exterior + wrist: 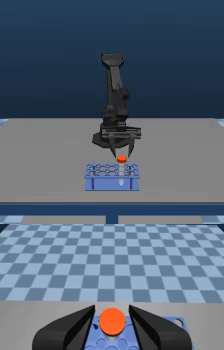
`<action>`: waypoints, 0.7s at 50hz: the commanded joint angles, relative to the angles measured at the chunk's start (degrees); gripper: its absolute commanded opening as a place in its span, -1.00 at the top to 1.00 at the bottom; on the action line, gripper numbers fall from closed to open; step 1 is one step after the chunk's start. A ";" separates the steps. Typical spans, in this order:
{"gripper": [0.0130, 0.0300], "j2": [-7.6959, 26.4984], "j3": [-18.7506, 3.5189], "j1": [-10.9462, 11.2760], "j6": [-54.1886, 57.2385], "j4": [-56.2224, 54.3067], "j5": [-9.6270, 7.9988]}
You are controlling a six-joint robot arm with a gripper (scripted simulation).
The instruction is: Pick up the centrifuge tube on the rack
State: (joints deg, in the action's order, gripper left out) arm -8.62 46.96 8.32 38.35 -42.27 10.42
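From the exterior view, my black two-fingered hand (122, 152) hangs over the low light-blue rectangular rack (112, 183) on the flat grey surface (45, 155). The slender whitish centrifuge tube with the round orange-red cap (121, 159) stands in a hole in the rack, toward the exterior view's right, cap between my fingertips.

Wrist view now: the orange-red cap (112, 321) sits between my dark fingers (80, 321), which are spread with slim gaps either side, so the hand is open, gripping nothing. Every other rack (175, 323) hole I can see looks empty.

The risk: closing only on that smooth cap could let it slip, or an off-centre squeeze could tilt the tube and jam it in its hole.
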 commanded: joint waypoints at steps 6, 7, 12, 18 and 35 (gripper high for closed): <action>-1.00 1.22 0.76 0.00 -7.22 6.33 1.93; -1.00 1.22 0.76 0.00 -7.22 6.33 1.93; -1.00 1.83 1.10 0.00 -9.68 8.72 2.71; -1.00 2.66 1.53 0.00 -12.52 11.49 3.78; -1.00 3.61 1.99 0.00 -15.22 14.10 5.00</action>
State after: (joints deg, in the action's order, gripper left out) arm -5.06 48.92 8.32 23.69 -28.38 14.90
